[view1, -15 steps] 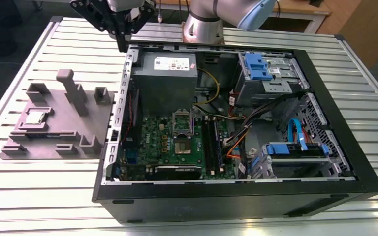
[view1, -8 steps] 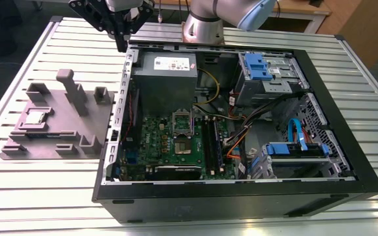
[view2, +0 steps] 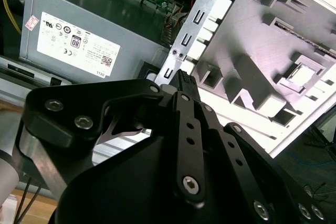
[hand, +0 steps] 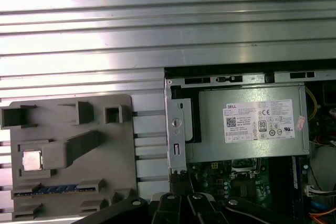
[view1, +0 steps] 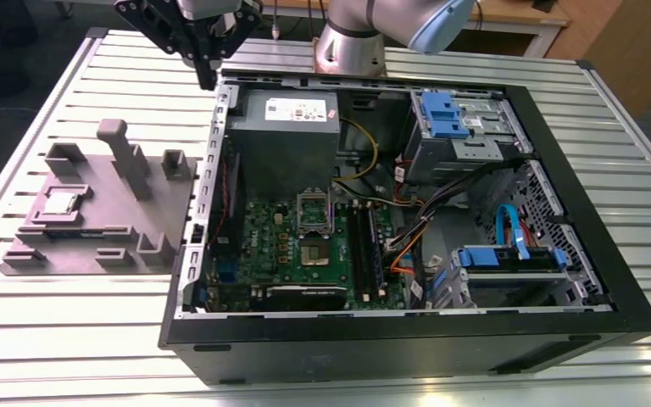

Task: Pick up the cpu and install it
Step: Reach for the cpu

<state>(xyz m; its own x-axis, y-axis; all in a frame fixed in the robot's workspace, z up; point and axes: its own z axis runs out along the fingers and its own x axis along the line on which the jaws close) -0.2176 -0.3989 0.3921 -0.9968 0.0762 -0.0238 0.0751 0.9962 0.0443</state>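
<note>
End effector: the end effector [view1: 207,78] hangs high above the corner of the computer case [view1: 416,343] where the power supply [view1: 286,127] sits. Its fingers look pressed together and they pinch nothing.

Cpu: there it is, the cpu [view1: 60,202], lying flat with its shiny top up in a pocket of the grey fixture block [view1: 133,220]. The block rests on the table [view1: 77,339] just outside the case, on the exterior view's left. The chip is not yet picked up.

Which way: from the end effector, the cpu lies away from the case, out to the exterior view's left and nearer that camera. The two are well apart, with the block's upright posts standing between them. The first wrist view agrees, with the cpu [hand: 32,159] far off to the block side and the case wall beside the fingers.

Long axis: the chip is square, so it has no real long axis. Its edges run roughly in line with the block's edges and the case wall.

Arm: there is only one, so no contest over which is nearer.

Socket: the socket [view1: 315,253] waits on the board inside the case, and I judge it vacant.
</note>
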